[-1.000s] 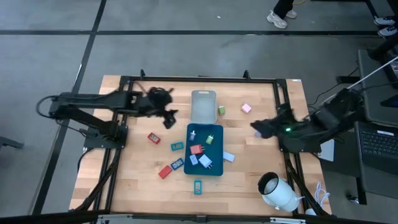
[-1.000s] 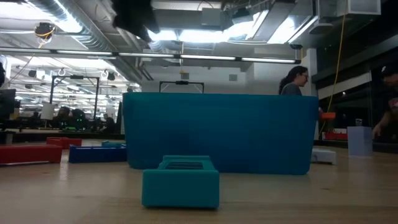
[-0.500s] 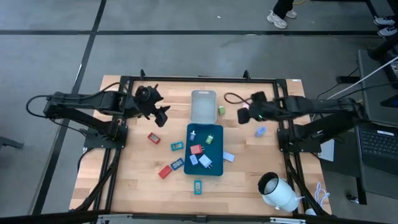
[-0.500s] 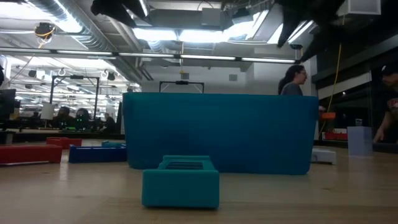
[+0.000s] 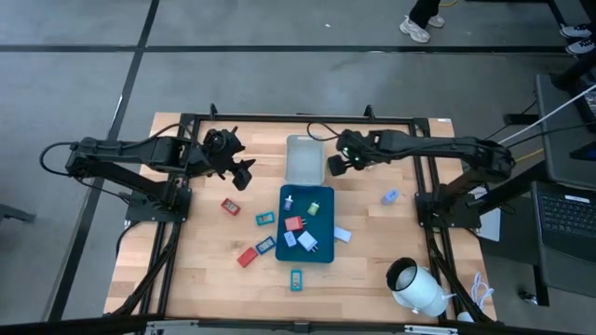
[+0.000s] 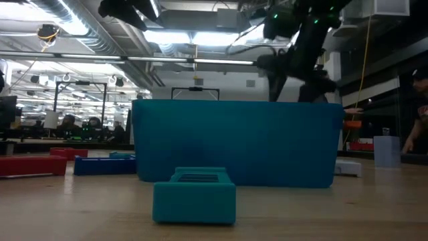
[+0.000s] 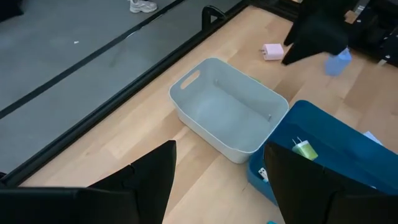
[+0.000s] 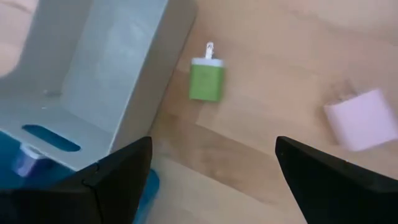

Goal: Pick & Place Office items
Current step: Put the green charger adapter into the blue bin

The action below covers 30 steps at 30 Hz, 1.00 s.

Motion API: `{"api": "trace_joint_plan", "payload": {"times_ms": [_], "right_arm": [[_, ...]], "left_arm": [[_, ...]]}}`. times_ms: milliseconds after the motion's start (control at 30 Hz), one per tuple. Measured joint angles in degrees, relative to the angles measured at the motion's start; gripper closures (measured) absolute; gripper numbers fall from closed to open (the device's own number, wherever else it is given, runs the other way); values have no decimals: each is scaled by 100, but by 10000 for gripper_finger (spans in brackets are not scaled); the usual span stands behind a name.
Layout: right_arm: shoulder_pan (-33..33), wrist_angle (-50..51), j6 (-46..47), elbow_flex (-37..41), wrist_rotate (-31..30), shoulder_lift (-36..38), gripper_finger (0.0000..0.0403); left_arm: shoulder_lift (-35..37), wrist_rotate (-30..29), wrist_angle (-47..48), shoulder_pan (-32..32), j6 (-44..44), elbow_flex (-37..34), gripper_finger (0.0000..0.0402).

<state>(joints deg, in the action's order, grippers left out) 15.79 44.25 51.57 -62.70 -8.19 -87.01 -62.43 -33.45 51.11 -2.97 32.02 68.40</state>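
Observation:
Small coloured office items lie flat on the table and in the dark-teal tray [image 5: 323, 253]. A green one [image 8: 207, 81] lies beside the grey tray [image 5: 304, 154], a pink one [image 8: 364, 118] a little farther off. My right gripper [image 5: 337, 160] hovers open above the green item, its fingers [image 8: 118, 174] wide apart. My left gripper [image 5: 235, 166] hangs open in the air left of the grey tray [image 7: 227, 112]. On the table lie red [image 5: 229, 207], teal [image 5: 265, 219] and light-blue [image 5: 389, 196] pieces.
A big white cylinder [image 5: 416, 287] lies at the near right corner. In the low view a teal item [image 6: 194, 194] sits before the teal tray's wall [image 6: 234, 140]. A black frame borders the table. People stand in the room beyond.
My right arm has swung from the table's right edge toward the left and far side, ending over the green item beside the grey tray. My left gripper drew back slightly toward the left, then kept still. No item has moved.

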Motion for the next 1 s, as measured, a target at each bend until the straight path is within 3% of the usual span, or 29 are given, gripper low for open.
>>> {"api": "trace_joint_plan", "payload": {"times_ms": [300,500,1000], "right_arm": [[159,-191,-294,0,180,-782,55],[349,-767,-297,0,160,-854,55],[678,-1082,-597,-2,523,-1218,55]], "left_arm": [[0,135,-4,-1,115,0,164],[0,242,-9,1,197,0,164],[0,446,-11,1,349,0,164]]}}
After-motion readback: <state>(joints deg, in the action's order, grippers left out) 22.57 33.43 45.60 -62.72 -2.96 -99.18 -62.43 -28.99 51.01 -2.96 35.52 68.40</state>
